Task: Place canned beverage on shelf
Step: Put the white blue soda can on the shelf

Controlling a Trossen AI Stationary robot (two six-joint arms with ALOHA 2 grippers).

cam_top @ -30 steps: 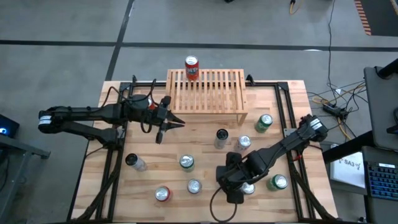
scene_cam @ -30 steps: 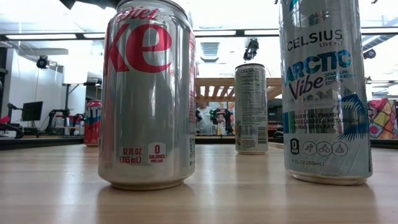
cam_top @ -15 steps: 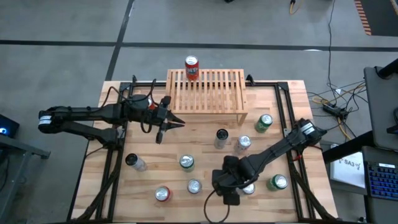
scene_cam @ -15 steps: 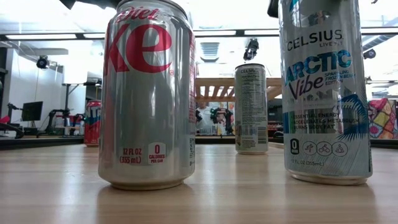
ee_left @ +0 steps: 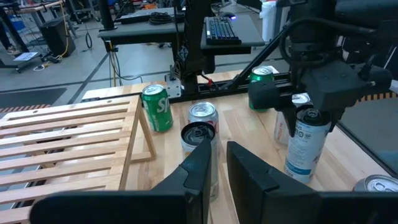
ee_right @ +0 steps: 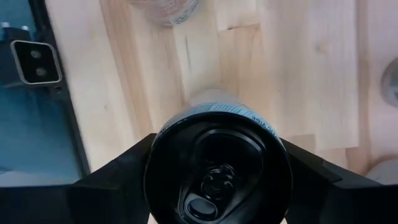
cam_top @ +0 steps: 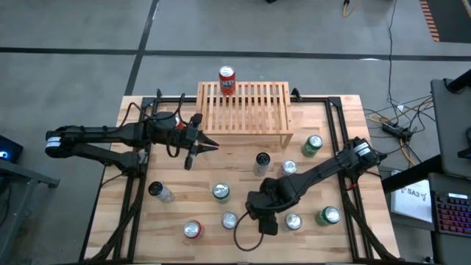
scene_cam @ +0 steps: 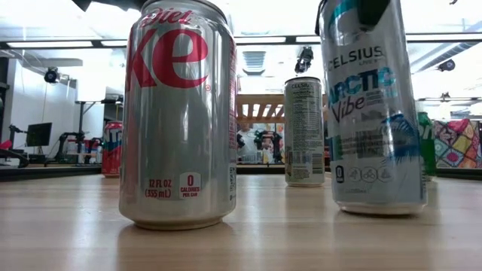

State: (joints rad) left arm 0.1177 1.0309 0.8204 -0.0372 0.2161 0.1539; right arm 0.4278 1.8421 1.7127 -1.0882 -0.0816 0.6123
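Pale wooden desk [cam_top: 243,165] under workshop lights, cans scattered across it. My right fingers [cam_top: 259,212], lower centre of the overhead frame, clasp a tall silver-and-blue can [scene_cam: 373,113] just under its rim, one on each side; it leans slightly. It looks stiff but thin-walled and slick, probably heavy if full, so a grip lower on the body seems safer. My left fingers [cam_top: 208,145] wait nearly closed, empty, before the slatted shelf [cam_top: 243,107], upper centre.
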